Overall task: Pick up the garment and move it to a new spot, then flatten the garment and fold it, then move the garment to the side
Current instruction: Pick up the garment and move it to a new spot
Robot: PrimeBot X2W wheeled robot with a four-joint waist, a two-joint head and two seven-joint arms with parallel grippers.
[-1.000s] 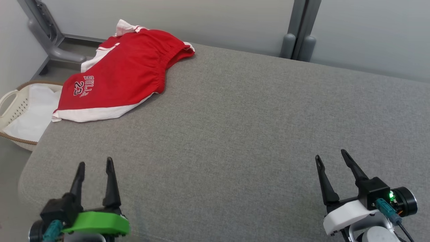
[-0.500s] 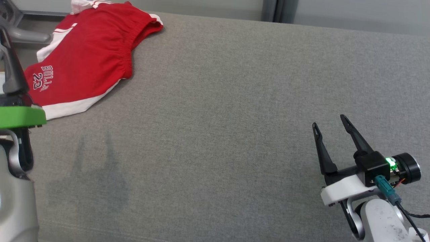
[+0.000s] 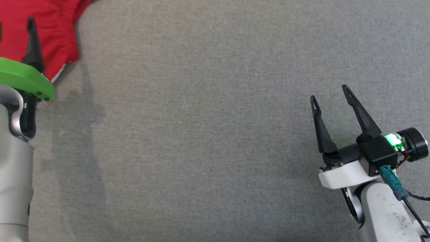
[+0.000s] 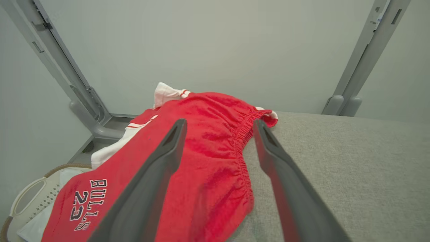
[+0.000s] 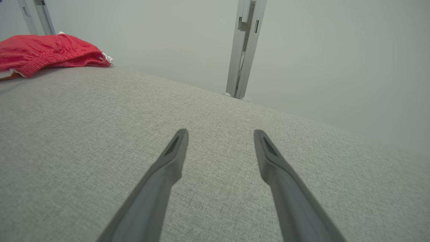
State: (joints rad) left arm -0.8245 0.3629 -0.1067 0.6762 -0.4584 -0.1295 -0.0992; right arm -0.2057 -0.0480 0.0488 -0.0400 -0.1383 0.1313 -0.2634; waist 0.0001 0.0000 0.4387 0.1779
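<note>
The garment [image 4: 215, 141] is a pair of red shorts with white trim and "BULLS 23" print, lying crumpled at the far left corner of the grey padded surface [image 3: 208, 127]. In the head view only its red edge [image 3: 53, 30] shows at the top left. My left gripper [image 4: 220, 122] hangs open just above it, the elastic waistband showing between the two fingers; nothing is held. In the head view the left gripper [image 3: 15, 22] sits over the red cloth behind its green mount. My right gripper [image 3: 329, 92] stands open over bare fabric at the right, far from the garment [image 5: 47, 50].
A pale laundry basket [image 4: 30, 198] with white cloth in it stands on the floor beyond the surface's left edge, below the garment. Grey metal posts [image 4: 362, 67] and a plain wall rise behind the far edge. Bare grey surface [image 5: 100, 134] lies between the two grippers.
The head camera has tilted down and turned, so the whole picture shifted. My left arm has reached forward until its open gripper is over the garment. The right gripper stays open, hardly moved.
</note>
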